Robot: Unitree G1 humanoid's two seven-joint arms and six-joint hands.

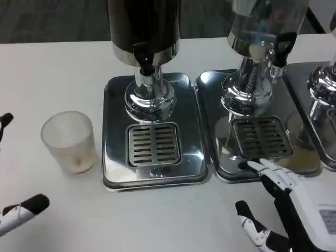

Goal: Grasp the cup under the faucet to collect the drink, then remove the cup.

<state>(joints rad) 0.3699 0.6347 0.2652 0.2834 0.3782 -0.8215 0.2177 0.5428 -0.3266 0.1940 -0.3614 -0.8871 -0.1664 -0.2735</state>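
A frosted clear plastic cup (70,143) stands upright on the white table, left of the left dispenser's steel tray (116,173). It holds nothing that I can make out but a small tan patch at the bottom. The dark faucet (144,59) of the left dispenser hangs above the slotted drip grate (154,144), and nothing stands under it. Only fingertips (31,206) of my left hand (18,214) show at the lower left, apart from the cup and holding nothing. My right hand (286,210) hovers at the lower right with fingers spread, empty, its fingertips (261,167) over the front edge of the second tray.
A second dispenser (257,42) with a clear tank stands on its own steel tray (223,157) with a grate to the right. A third chrome dispenser base (323,89) sits at the far right edge. Bare white table (52,73) lies left of and in front of the trays.
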